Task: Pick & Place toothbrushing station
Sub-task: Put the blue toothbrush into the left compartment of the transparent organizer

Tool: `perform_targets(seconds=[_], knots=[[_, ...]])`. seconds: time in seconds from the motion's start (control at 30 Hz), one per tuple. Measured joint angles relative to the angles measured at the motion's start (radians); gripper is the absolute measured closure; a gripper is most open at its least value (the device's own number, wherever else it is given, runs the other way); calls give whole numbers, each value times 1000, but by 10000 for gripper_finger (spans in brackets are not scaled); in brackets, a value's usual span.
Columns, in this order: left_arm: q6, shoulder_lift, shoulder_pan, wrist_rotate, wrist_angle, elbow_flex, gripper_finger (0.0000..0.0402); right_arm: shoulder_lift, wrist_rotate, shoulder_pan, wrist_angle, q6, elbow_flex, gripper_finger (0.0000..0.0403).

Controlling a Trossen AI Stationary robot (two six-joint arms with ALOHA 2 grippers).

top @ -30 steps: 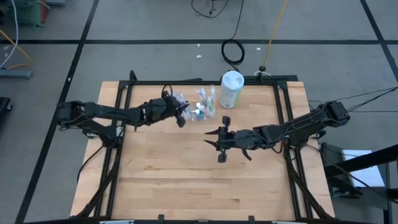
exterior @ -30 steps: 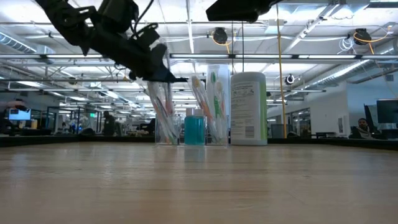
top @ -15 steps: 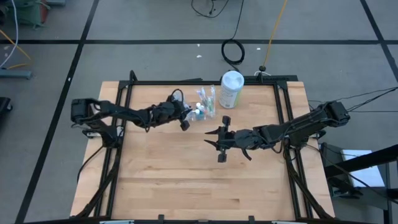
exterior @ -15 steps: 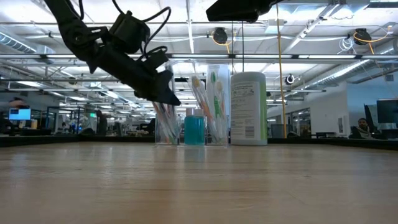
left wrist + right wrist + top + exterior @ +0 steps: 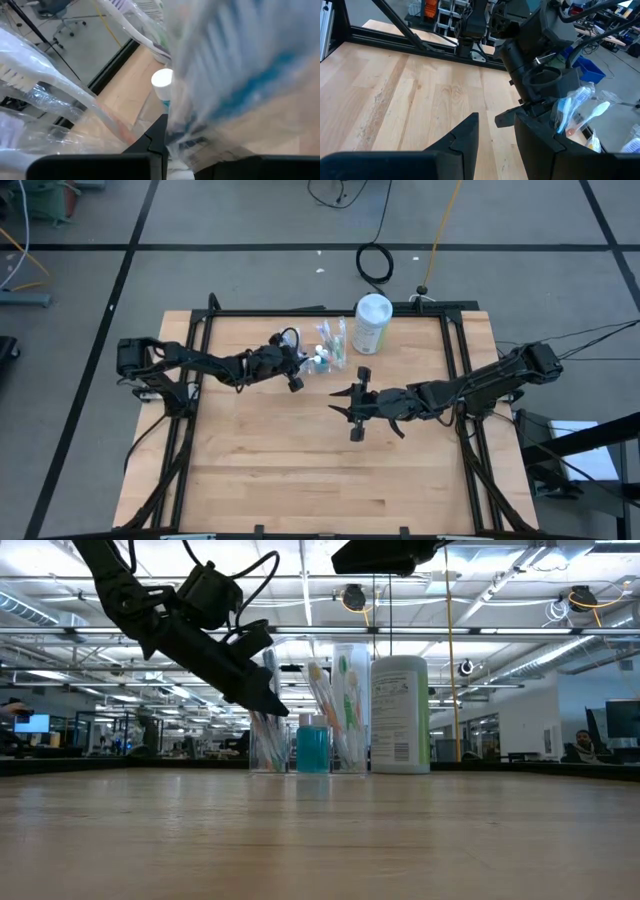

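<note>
A clear cup (image 5: pixel 268 745) holding wrapped toothbrushes stands at the table's far middle. To its right are a small bottle of blue liquid and more upright wrapped toothbrushes (image 5: pixel 340 705). My left gripper (image 5: pixel 294 378) hangs low just in front of that cup (image 5: pixel 284 340), slanting down toward the table's right. It is shut on a wrapped toothbrush (image 5: pixel 225 85), which shows blurred close to the wrist camera. My right gripper (image 5: pixel 352 412) hovers open over the table's middle with nothing between its fingers (image 5: pixel 465 135). My left gripper has the wrapped toothbrush between its fingers (image 5: pixel 159 132). The wrapper (image 5: pixel 177 142) runs from the fingers up past the wrist camera. Blur hides which part of the brush is pinched. The fingers slant down from the table's left, and the brush is clear of the table.
A tall white-and-green canister (image 5: pixel 372 323) stands at the far edge, right of the toothbrushes. White-capped bottles (image 5: pixel 318 358) sit between the cup and the canister. Bare wood spreads over the table's near half (image 5: pixel 320 470).
My left gripper has come down toward the table beside the left cup, rolling a little about its own line, most of it in the first half second. The cup and the other things have stayed where they were.
</note>
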Motion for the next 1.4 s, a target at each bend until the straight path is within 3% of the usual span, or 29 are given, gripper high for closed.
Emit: perform_targets(seconds=[0.13,0.43,0.7,1.03,1.27,1.4], knots=[[13,0,-5,-2,0,0,333,0,0,0,0,-1,0,287],[16,-4,-5,-5,-17,0,246,0,0,0,0,-2,0,287],[-55,-167,-28,-7,-175,-1,205,0,0,0,-4,-7,0,287],[-55,-408,-112,-7,-262,-1,226,0,0,0,-5,-25,0,287],[-63,-452,-143,-41,-261,-1,261,0,0,-1,-4,-25,0,287],[-37,-433,-181,110,-203,-1,283,0,0,-1,-3,-27,0,287]])
